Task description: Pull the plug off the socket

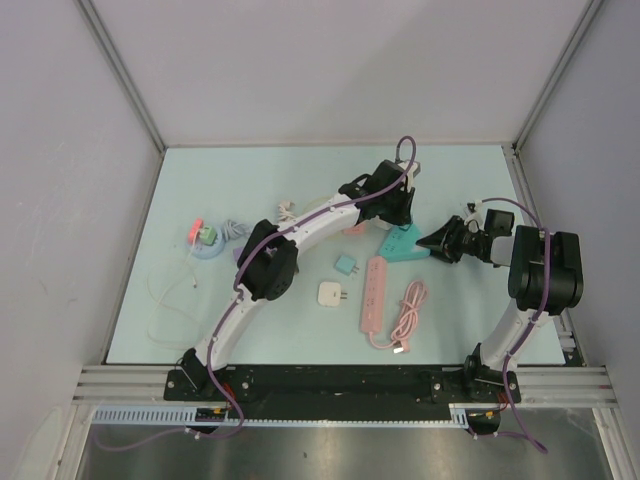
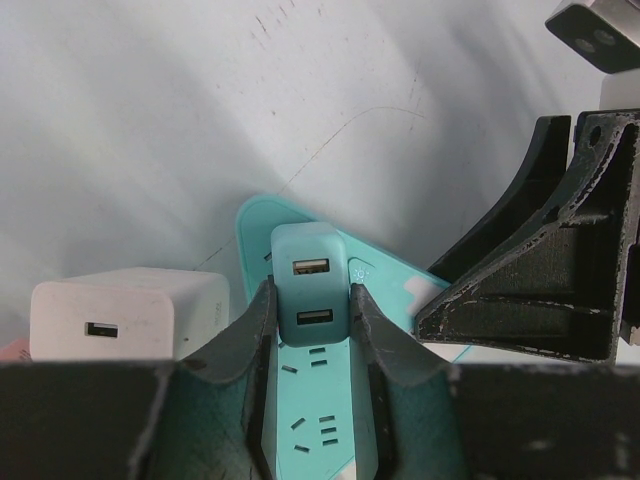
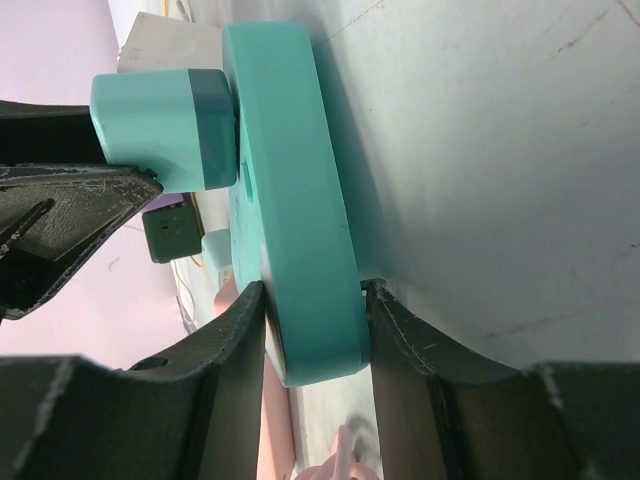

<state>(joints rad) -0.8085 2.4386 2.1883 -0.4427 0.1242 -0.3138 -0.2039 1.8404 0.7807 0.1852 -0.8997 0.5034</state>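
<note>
1. The teal power strip is on the pale table, right of centre, between the two grippers.
2. The plug is a blocky teal adapter with two USB ports on its outer face. It sits in a socket near the strip's rounded end. From the right wrist its base is against the strip's face with no gap showing, so it is not yet out.
3. The left gripper is clenched on the plug, with one black finger pressed to each side of it.
4. The right gripper grasps the opposite end of the strip. One finger is on the socket face and the other on the back.
5. The two grippers are close together. The right one's fingers show just beside the strip in the left wrist view.
6. A white charger with one USB port stands just beside the strip, on the left gripper's left.
7. Nearer the arm bases lie a pink power strip, a coiled pink cable touching its near end, and a small teal adapter.
8. Well to the left sits a blue disc carrying small green and pink pieces.
</note>
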